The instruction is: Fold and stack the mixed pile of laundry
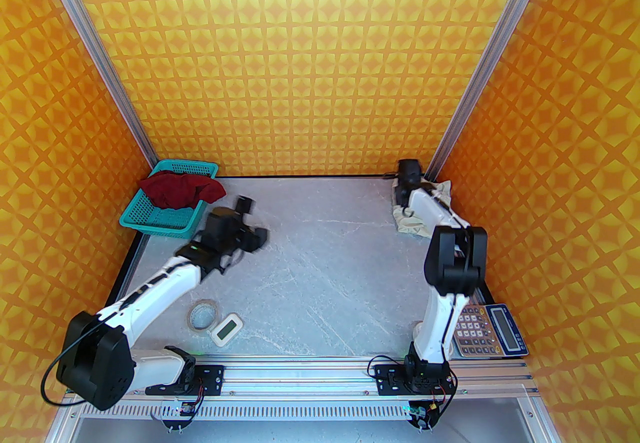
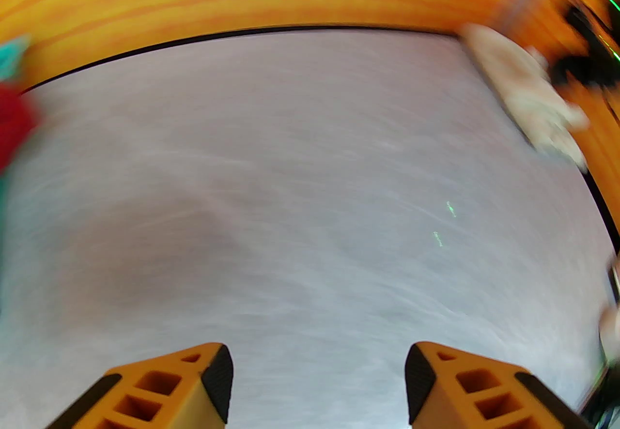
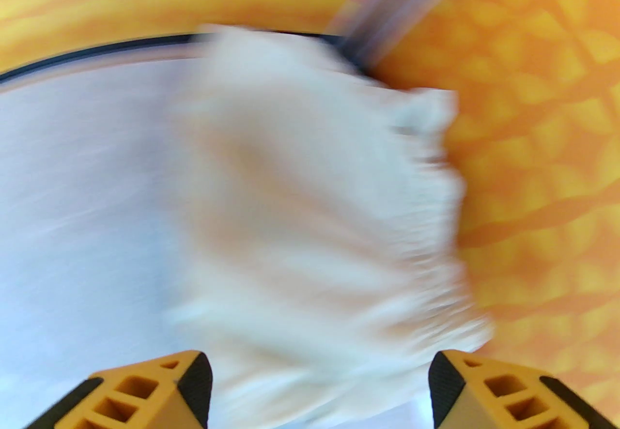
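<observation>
The large dark red short-sleeved T-shirt (image 1: 181,190) lies bunched in the teal plastic mesh basket (image 1: 159,220) at the far left of the grey stone-look table (image 1: 320,261). The smaller cream cloth piece with a gathered edge (image 3: 315,204) sits crumpled in the far right corner, against the orange patterned wall (image 1: 575,156). The right gripper (image 3: 319,388) hangs just over that cream piece with its jaws spread wide and gripping nothing; the blur hides whether its fingertips touch the cloth. The left gripper (image 2: 317,383) hovers over bare table near the basket, its jaws likewise apart and empty. Neither garment looks folded, so the task seems near its start, with the cream piece in hand first. The next move likely calls for pinching one edge of it and drawing it toward the open middle, clear of the wall, to lay it flat.
</observation>
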Robot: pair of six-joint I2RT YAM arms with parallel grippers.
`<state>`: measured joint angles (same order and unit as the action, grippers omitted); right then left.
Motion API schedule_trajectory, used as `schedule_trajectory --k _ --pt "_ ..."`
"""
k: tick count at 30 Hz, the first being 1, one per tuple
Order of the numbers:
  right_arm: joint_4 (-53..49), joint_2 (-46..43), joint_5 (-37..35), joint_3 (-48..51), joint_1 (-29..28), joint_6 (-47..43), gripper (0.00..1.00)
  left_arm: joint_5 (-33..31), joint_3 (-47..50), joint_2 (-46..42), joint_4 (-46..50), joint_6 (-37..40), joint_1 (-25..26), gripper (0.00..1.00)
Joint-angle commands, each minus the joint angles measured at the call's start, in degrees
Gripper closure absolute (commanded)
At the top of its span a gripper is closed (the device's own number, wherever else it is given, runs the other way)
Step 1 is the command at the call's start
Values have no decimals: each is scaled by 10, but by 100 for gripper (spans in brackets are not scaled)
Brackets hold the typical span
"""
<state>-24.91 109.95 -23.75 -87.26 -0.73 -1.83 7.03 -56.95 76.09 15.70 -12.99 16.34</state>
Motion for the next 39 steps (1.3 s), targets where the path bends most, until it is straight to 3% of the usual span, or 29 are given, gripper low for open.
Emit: schedule_trajectory --k 1,7,12,18,24,26,27,31,33,39 --pt "63 -58 113 82 -32 87 24 -34 -63 17 102 -31 -71 39" --pt "62 -102 184 130 -116 97 24 -73 -191 123 195 -41 -206 22" --pt "67 -111 251 146 -145 117 24 -74 -330 277 212 -47 -294 19" --pt "58 -102 281 157 -170 124 24 -74 -520 450 254 -83 -317 11" --pt "57 -91 299 159 -176 131 27 -75 -665 583 282 -122 -317 13" --pt "56 -91 294 159 -176 127 28 -75 -690 610 283 -134 -317 19" --pt "51 -90 290 155 -176 128 28 -75 -697 621 281 -139 -317 27" --pt "46 -94 301 147 -176 132 30 -54 -683 622 239 -142 -316 80" --pt "42 -98 292 145 -176 132 31 -45 -649 590 197 -137 -315 99" --pt "37 -108 294 134 -176 142 35 9 -576 464 79 -108 -315 100"
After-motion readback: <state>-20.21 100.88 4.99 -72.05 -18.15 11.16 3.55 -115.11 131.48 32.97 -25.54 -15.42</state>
